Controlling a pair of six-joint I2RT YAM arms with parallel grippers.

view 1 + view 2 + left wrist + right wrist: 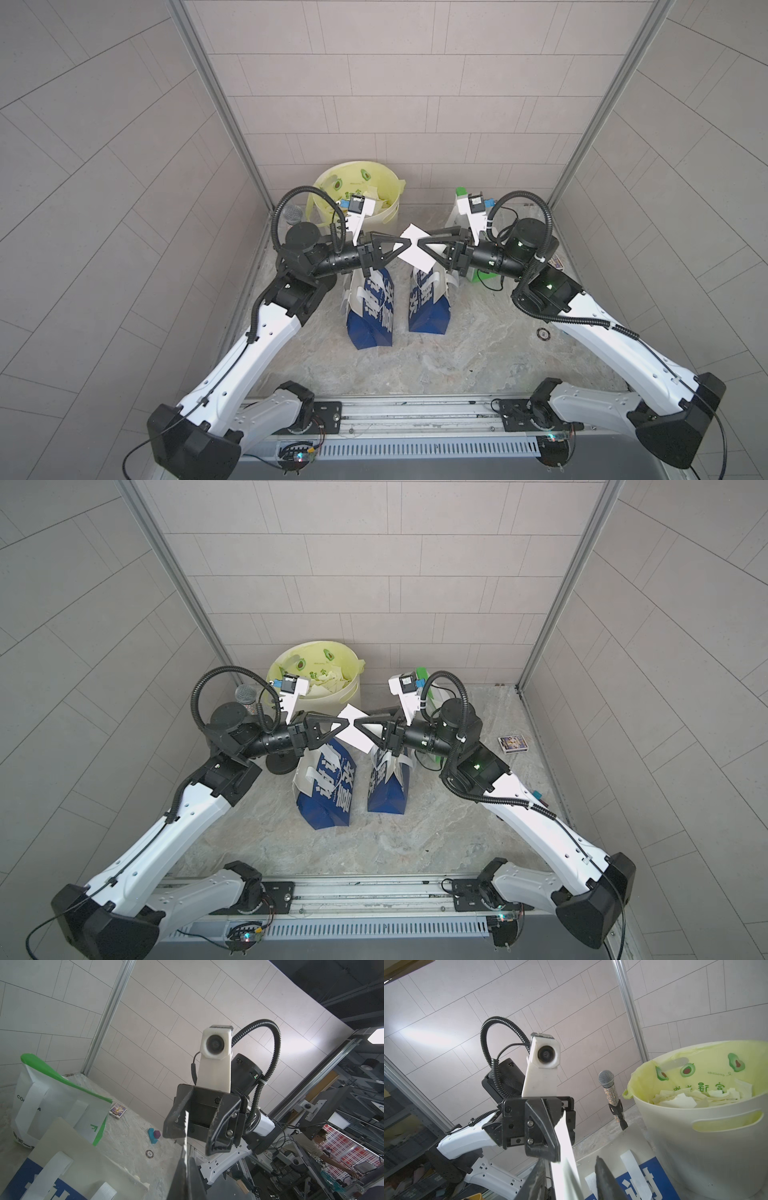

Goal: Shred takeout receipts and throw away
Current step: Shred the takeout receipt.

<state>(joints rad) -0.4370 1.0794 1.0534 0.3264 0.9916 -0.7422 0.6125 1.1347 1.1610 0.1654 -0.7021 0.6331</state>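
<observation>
A white takeout receipt (417, 257) (358, 737) hangs in the air above two blue bags, between both grippers. My left gripper (405, 241) (186, 1167) is shut on the receipt, whose thin edge (186, 1124) runs up from its closed fingers. My right gripper (420, 243) (571, 1178) faces it tip to tip and stands open. The receipt (564, 1157) passes between its spread fingers, lying against one. Torn white scraps (681, 1101) lie in the cream bin (384, 216) (695, 1115) with its yellow-green liner.
Two blue paper bags (370, 316) (428, 311) lie under the grippers. A green-and-white bag (62, 1095) stands behind the right arm. A microphone (610, 1088) stands beside the bin. A card box (513, 744), small blocks (153, 1135) and a chip (543, 333) lie at the right.
</observation>
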